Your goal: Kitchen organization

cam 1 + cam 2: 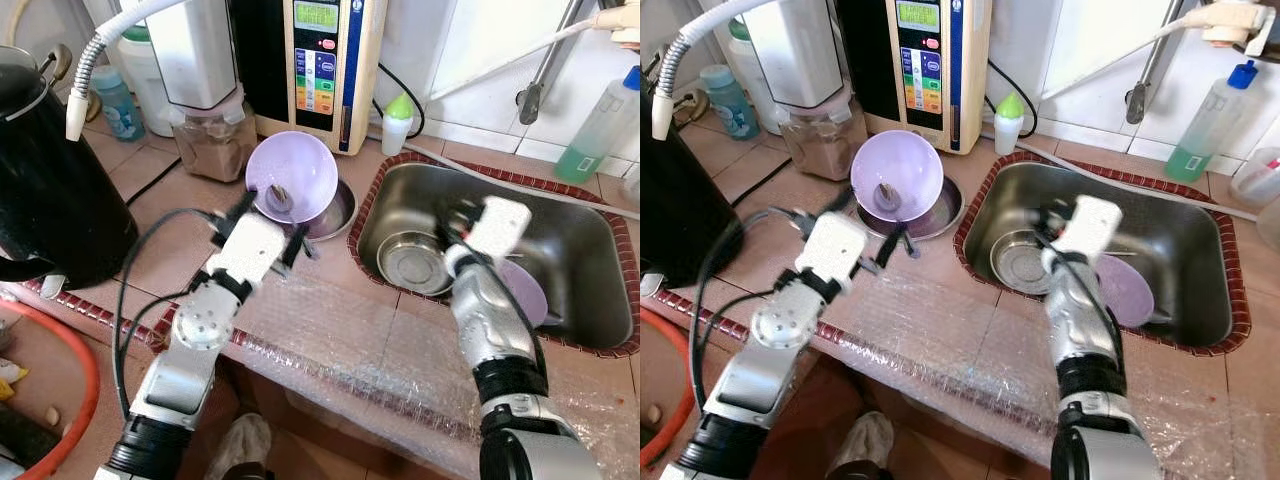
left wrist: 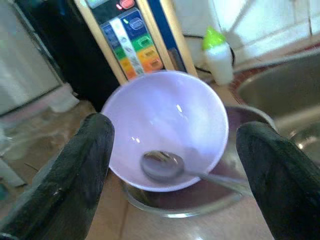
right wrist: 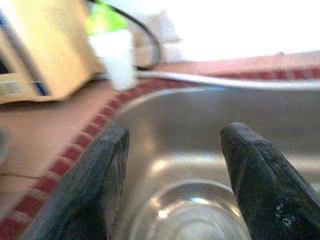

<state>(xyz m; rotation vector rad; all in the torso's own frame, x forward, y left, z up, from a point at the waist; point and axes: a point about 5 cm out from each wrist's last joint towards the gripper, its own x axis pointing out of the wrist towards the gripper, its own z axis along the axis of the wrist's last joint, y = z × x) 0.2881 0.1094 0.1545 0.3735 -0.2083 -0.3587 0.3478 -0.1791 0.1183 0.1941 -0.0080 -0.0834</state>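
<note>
Head cam: tiled worktop (image 1: 150, 190) with a steel sink (image 1: 580, 270) on the robot's right. Left end effector (image 1: 268, 222) sits just in front of a lavender bowl (image 1: 292, 175), which is tilted toward the camera and resting in a shallow steel dish (image 1: 338, 212) next to the sink rim. A spoon (image 1: 281, 197) lies inside the bowl. Right end effector (image 1: 1060, 222) hangs over the sink, above a steel bowl (image 1: 412, 262) on the sink floor; a purple plate (image 1: 1128, 290) leans in the sink beside the right forearm. Behind: a water purifier (image 1: 325, 60) with a coloured button panel, a small white bottle with a green cap (image 1: 397, 124), a black kettle (image 1: 45, 190) at far left, and a green soap bottle (image 1: 600, 130) at far right. Bubble wrap (image 1: 350, 350) covers the front edge of the worktop. Left wrist cam: fingers (image 2: 75, 170) spread wide, nothing between them, bowl and spoon centred in the gap but not touched. Right wrist cam: blurred, fingers (image 3: 100, 180) spread apart and empty, steel bowl directly beyond them, sink wall and white bottle further back.
</note>
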